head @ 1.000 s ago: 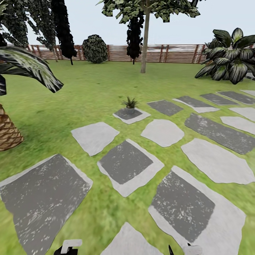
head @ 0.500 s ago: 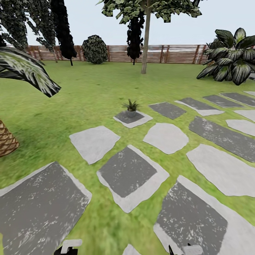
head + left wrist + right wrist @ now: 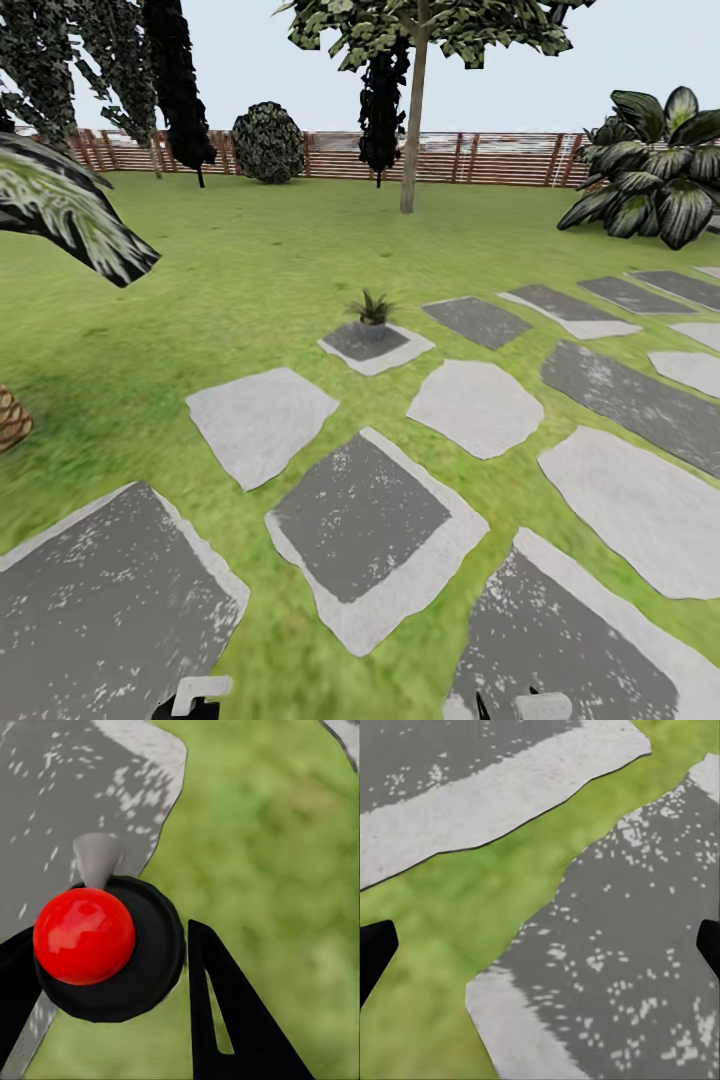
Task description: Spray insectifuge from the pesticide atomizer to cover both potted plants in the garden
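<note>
One potted plant (image 3: 372, 308), a small green rosette in a grey pot, stands on a stepping stone in the garden, some way ahead of me on the lawn. The pesticide atomizer (image 3: 142, 967) sits between the black fingers of my left gripper (image 3: 105, 945), which is shut on it; from above I see a red round cap, a black body and a whitish nozzle. Whitish parts of my two grippers poke up at the head view's bottom edge. My right gripper (image 3: 540, 945) hangs open over a stone and grass, nothing between its fingers. No white specks are visible on the leaves from here.
Flat grey stepping stones (image 3: 360, 515) spread across the lawn ahead and to the right. A striped palm frond (image 3: 70, 215) overhangs at the left, a large striped-leaf plant (image 3: 655, 165) stands far right. A tree trunk (image 3: 410, 120), dark bushes and a slatted brown fence (image 3: 500, 158) line the back.
The whole view has shifted: the camera has moved forward, the stones and the potted plant look nearer, and the palm trunk has slid off to the left. Both grippers hold the same pose.
</note>
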